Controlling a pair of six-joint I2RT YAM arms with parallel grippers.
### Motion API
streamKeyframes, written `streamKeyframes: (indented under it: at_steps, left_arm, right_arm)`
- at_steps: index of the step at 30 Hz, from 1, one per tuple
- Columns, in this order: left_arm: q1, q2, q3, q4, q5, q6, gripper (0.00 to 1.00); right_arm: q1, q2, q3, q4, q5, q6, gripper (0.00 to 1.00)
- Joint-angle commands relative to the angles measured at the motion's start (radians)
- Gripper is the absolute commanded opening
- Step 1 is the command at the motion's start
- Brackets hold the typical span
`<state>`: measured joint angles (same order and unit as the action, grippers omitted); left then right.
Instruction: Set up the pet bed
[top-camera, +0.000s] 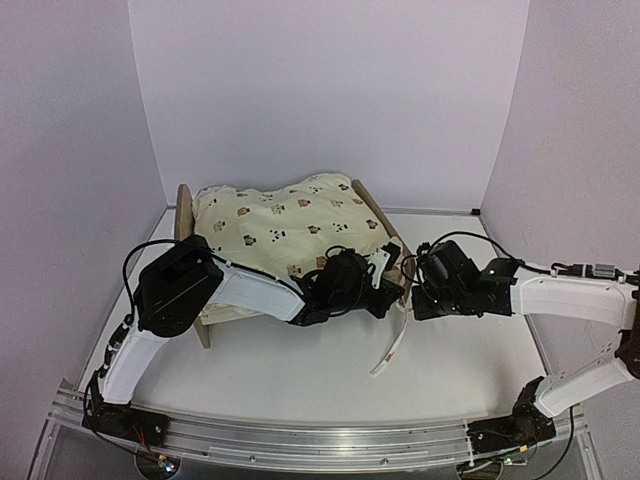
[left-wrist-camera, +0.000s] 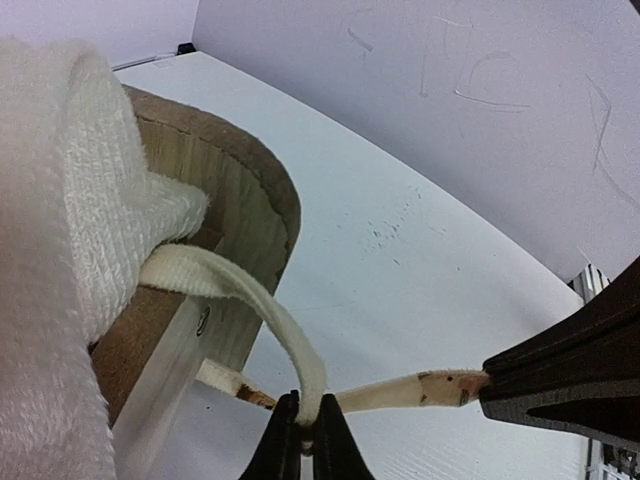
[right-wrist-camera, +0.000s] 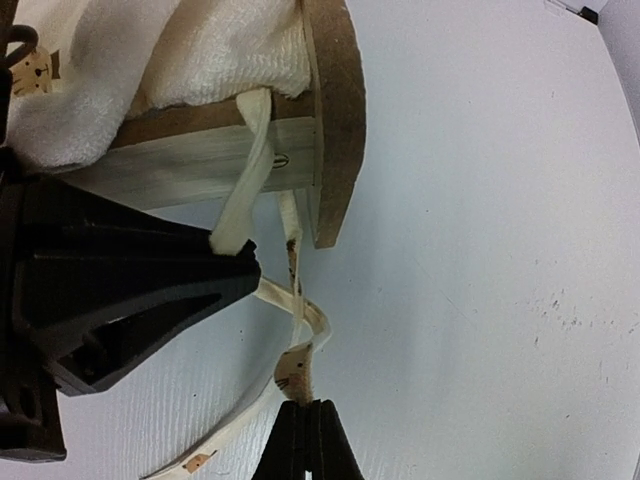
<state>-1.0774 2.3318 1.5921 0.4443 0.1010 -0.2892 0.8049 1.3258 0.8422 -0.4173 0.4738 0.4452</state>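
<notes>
The pet bed (top-camera: 203, 318) stands at the middle back of the table, a light wooden frame with a cream animal-print quilt (top-camera: 290, 225) lying over it. At its right end board (left-wrist-camera: 235, 200) (right-wrist-camera: 335, 110), cream tie straps hang from the quilt. My left gripper (top-camera: 385, 278) (left-wrist-camera: 305, 418) is shut on one looped tie strap (left-wrist-camera: 290, 340) just off the board's corner. My right gripper (top-camera: 412, 288) (right-wrist-camera: 307, 405) is shut on the printed end of another tie strap (right-wrist-camera: 297, 365). The two grippers are almost touching. The bed's fabric base is hidden under the quilt.
A long loose end of tie strap (top-camera: 392, 350) trails across the white table toward the front. White walls close in the back and sides. An aluminium rail (top-camera: 320, 440) runs along the near edge between the arm bases.
</notes>
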Motion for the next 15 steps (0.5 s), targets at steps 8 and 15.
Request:
streamKeyframes:
  at_steps: [8, 15]
  left_arm:
    - [0.006, -0.048, 0.001, -0.024, 0.011, 0.014, 0.00]
    - [0.006, -0.092, -0.014, -0.054, 0.063, -0.009, 0.00]
  right_arm:
    - [-0.081, 0.025, 0.003, 0.085, -0.126, -0.010, 0.00]
    - [-0.104, 0.089, 0.030, 0.147, -0.189, -0.055, 0.00]
